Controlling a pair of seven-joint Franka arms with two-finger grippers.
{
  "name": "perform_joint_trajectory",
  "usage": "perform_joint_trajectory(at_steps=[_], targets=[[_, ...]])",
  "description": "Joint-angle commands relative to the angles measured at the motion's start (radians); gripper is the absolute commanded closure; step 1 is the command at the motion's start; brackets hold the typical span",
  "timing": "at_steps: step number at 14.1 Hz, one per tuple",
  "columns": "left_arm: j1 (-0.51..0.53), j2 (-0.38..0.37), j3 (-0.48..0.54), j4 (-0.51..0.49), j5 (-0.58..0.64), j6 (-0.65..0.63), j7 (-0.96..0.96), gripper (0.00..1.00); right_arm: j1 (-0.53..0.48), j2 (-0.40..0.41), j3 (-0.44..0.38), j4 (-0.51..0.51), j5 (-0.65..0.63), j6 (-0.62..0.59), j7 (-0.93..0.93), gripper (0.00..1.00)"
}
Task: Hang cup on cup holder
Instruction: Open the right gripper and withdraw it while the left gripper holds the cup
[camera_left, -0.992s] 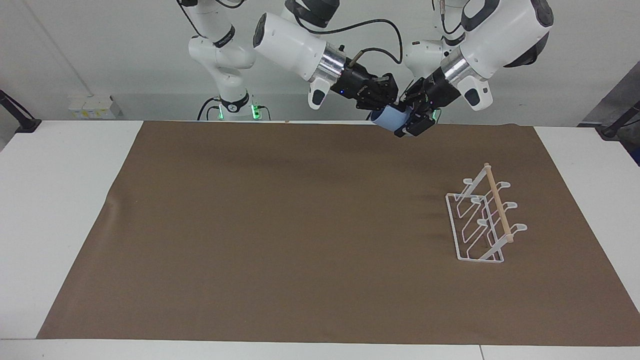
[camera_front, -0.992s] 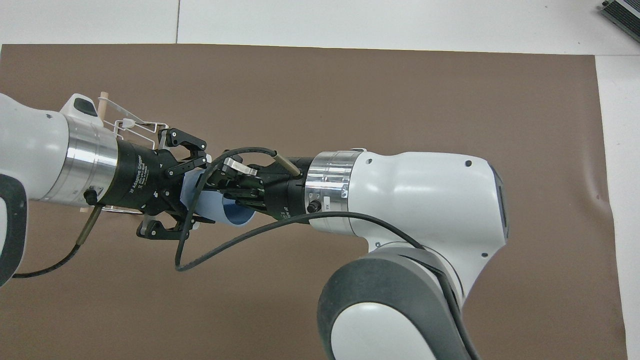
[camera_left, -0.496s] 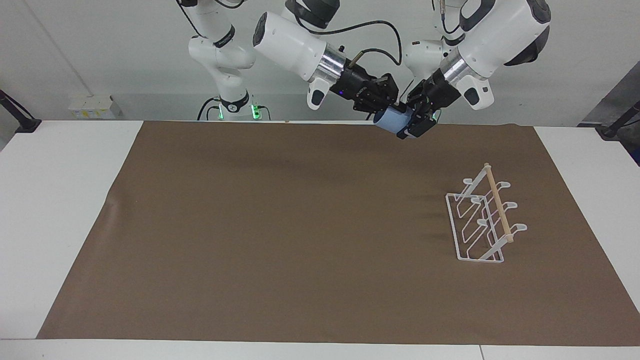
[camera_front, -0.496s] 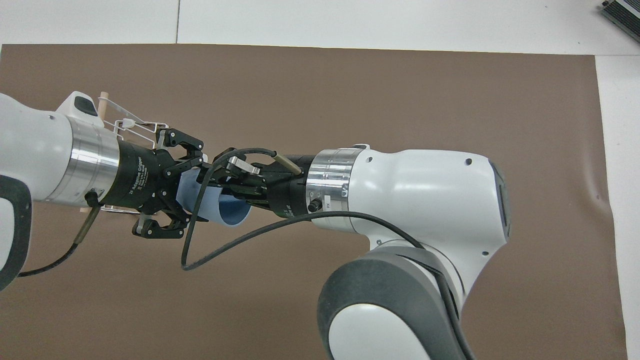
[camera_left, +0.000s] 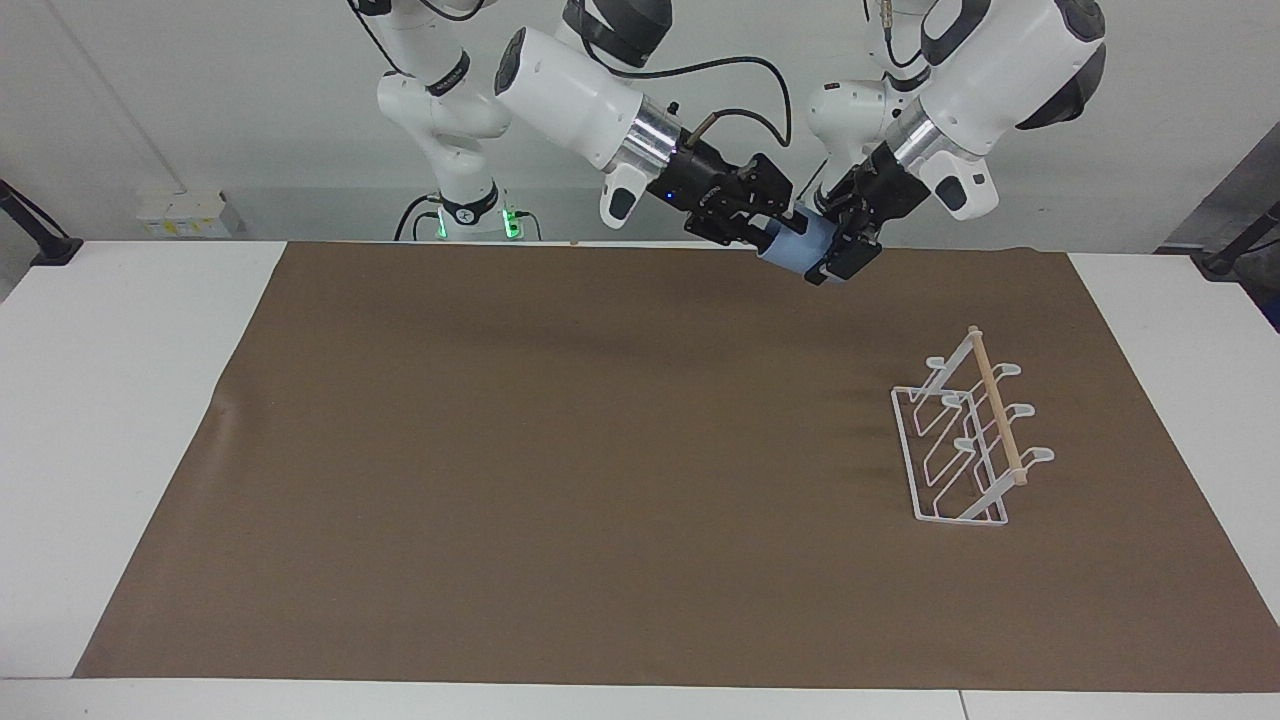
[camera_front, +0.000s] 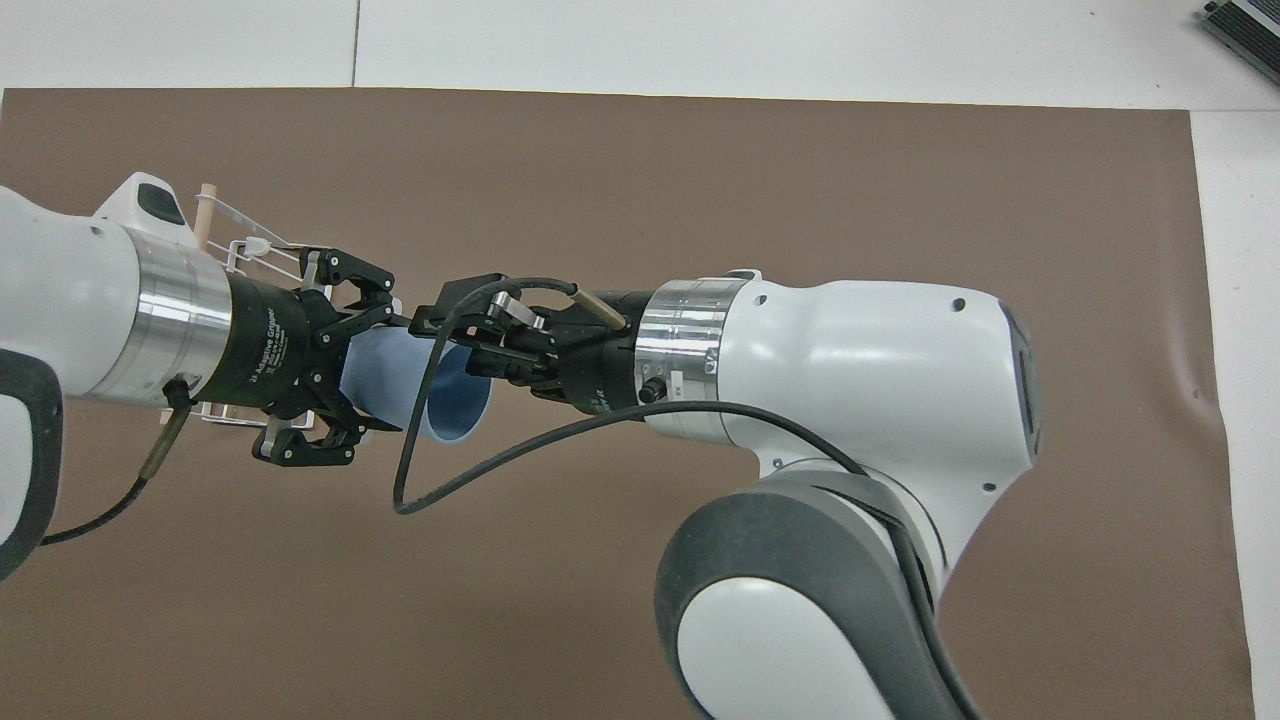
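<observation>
Cup (camera_left: 806, 245), light blue, is held in the air over the middle part of the surface. Left gripper (camera_left: 843, 250) clasps its base. Right gripper (camera_left: 772, 222) sits at its rim; it is opening to let go. Cup holder (camera_left: 965, 440) stands near the left arm's end.

In the overhead view, the left arm's wrist covers most of the cup holder (camera_front: 262, 245), leaving only a dowel end and a few white wires showing. The right claw (camera_front: 470, 335) hides part of the cup (camera_front: 400, 385) rim, and its fingers are opening to let go of the rim. Both arms' bases are cut off by the frame edges.
</observation>
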Motion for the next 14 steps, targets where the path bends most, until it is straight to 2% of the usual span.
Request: perform_joint_trajectory(at_steps=[1, 3, 6, 8, 11, 14], targets=[[-0.005, -0.023, 0.007, -0.034, 0.086, 0.008, 0.185, 1.0, -0.054, 0.005, 0.006, 0.003, -0.014, 0.003, -0.024, 0.39], [0.003, -0.029, 0.007, -0.053, 0.142, 0.035, 0.283, 1.0, -0.08, 0.005, 0.006, 0.003, -0.016, 0.002, -0.041, 0.39], [0.017, -0.047, 0.012, -0.126, 0.157, 0.173, 0.521, 1.0, -0.146, 0.005, 0.004, -0.001, -0.017, -0.005, -0.183, 0.39], [0.024, -0.049, 0.012, -0.139, 0.196, 0.205, 0.551, 1.0, -0.192, -0.004, 0.003, -0.035, -0.06, -0.004, -0.306, 0.39], [0.063, -0.049, 0.015, -0.142, 0.245, 0.204, 0.56, 1.0, -0.241, -0.02, 0.001, -0.061, -0.233, -0.072, -0.351, 0.39], [0.1, -0.049, 0.015, -0.14, 0.246, 0.202, 0.581, 1.0, -0.275, -0.032, 0.0, -0.081, -0.553, -0.181, -0.353, 0.41]])
